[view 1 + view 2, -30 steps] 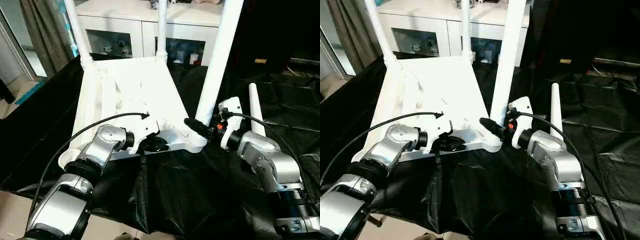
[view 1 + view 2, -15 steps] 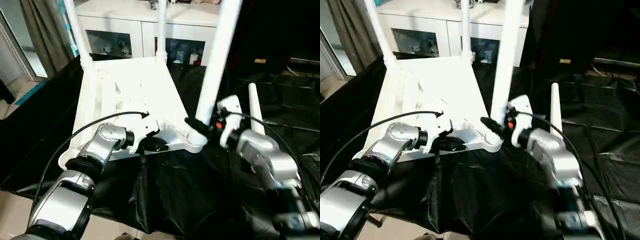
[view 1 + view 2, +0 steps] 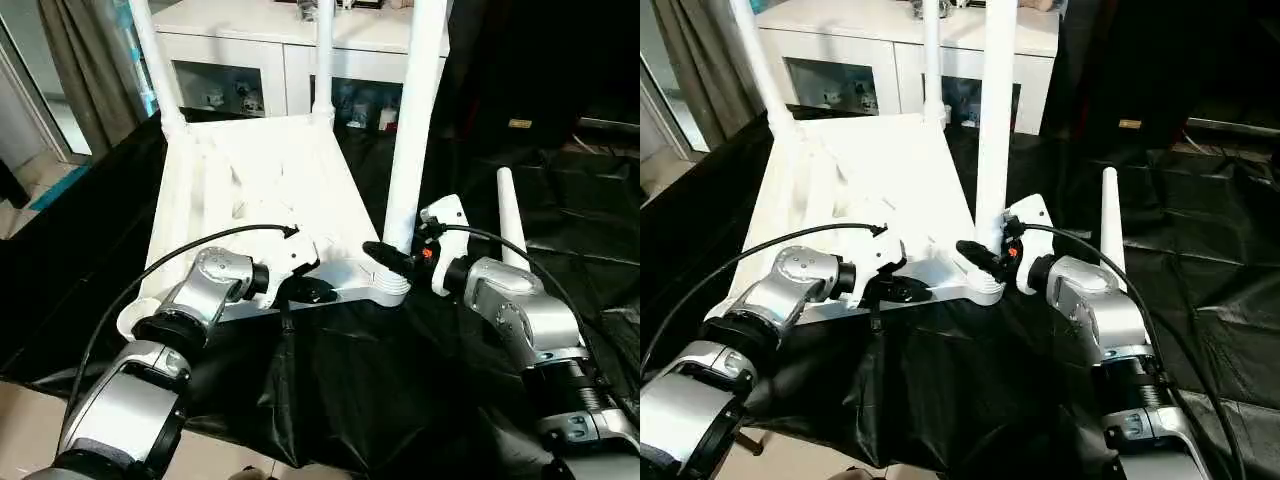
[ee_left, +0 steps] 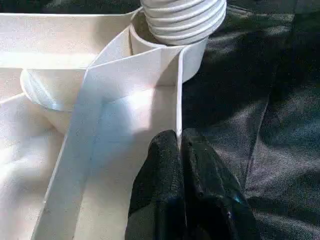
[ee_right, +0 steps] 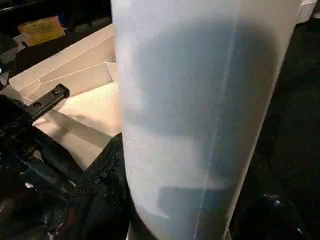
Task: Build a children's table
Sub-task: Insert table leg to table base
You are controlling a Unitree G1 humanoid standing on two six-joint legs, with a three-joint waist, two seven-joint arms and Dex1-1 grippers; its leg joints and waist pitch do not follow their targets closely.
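Observation:
The children's table lies upside down on black cloth, its white ribbed underside [image 3: 270, 170] facing up. Two legs [image 3: 155, 70] stand in the far corner sockets. A third leg [image 3: 410, 130] stands nearly upright in the near right socket [image 3: 388, 291], its ribbed end [image 4: 182, 17] seated there. My right gripper [image 3: 388, 260] is shut around this leg just above the socket, one black finger [image 5: 100, 170] against it. My left gripper [image 4: 178, 145] is shut on the thin near rim wall of the top, left of that socket. A fourth leg [image 3: 510, 215] lies loose on the cloth to the right.
A white cabinet [image 3: 250, 55] with glass-fronted shelves stands right behind the table. A curtain [image 3: 80, 70] hangs at the far left. The near left corner socket [image 3: 135, 320] is open. Black cloth [image 3: 380, 390] covers the surface in front and to the right.
The leg in my right gripper has swung from leaning right to nearly upright, and my right arm has shifted left with it. My left gripper has closed tighter on the rim.

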